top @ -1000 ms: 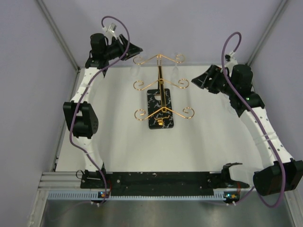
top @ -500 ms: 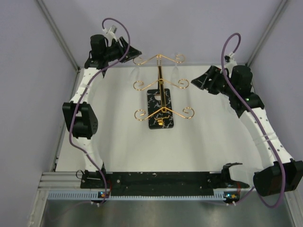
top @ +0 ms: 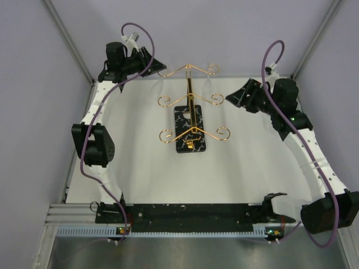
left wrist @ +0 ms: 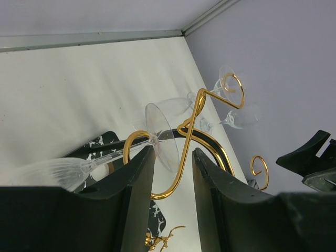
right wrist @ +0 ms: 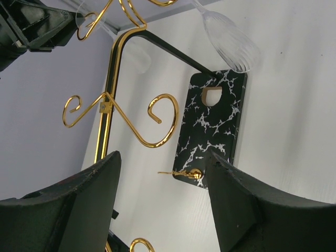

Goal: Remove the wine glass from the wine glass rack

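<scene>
The wine glass rack (top: 189, 106) is a gold wire stand on a black marbled base (top: 189, 130) in the middle of the table. In the left wrist view a clear wine glass (left wrist: 63, 170) hangs from a scroll arm (left wrist: 191, 126). Its round foot (left wrist: 160, 137) sits at the tips of my left gripper (left wrist: 173, 155). That gripper is open, its left finger (left wrist: 131, 184) close to the stem, and the gold wire runs between its jaws. A second glass (left wrist: 233, 113) hangs further along. My right gripper (right wrist: 163, 157) is open beside the rack, holding nothing.
Grey walls enclose the white table (top: 140, 162) on the left, back and right. The right wrist view shows the marbled base (right wrist: 215, 121), several gold scrolls (right wrist: 157, 123) and a glass bowl (right wrist: 231, 42). The left gripper (top: 159, 63) is at the rack's far left arm, the right gripper (top: 233, 96) at its right side.
My left arm has moved slightly lower at the rack's far-left scroll. The right gripper has barely moved.
</scene>
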Controlling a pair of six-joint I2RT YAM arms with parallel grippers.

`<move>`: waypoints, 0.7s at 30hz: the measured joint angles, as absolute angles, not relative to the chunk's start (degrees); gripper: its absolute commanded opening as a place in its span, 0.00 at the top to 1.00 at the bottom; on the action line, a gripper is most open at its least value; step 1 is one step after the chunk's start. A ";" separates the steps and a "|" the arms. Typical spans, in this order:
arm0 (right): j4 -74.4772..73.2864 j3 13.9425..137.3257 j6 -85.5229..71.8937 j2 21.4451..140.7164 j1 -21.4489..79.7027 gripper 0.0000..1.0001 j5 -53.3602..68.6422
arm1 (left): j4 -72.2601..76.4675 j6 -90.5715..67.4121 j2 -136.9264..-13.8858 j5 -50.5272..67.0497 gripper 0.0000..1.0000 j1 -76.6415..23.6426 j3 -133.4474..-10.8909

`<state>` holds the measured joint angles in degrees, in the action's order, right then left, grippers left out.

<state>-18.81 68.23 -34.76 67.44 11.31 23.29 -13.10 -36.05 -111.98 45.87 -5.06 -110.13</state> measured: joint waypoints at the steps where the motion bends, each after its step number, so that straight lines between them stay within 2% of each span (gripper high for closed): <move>1: -18.81 68.23 -34.76 67.44 11.35 0.35 23.29 | -13.28 -35.88 -111.98 45.95 0.61 -5.06 -110.13; 6: -18.81 68.20 -34.76 67.44 11.53 0.35 23.27 | -14.22 -35.07 -111.98 46.26 0.66 -5.06 -110.13; 12: -18.61 67.72 -34.79 67.44 11.53 0.35 23.27 | -15.90 -34.06 -111.98 46.68 0.77 -5.10 -110.54; 19: -18.44 67.09 -34.79 67.33 11.53 0.35 23.20 | -18.79 -33.12 -112.01 46.92 0.97 -5.41 -111.37; 21: -18.41 67.09 -34.76 67.16 11.53 0.35 23.22 | -19.49 -32.95 -112.01 46.94 1.00 -5.43 -111.57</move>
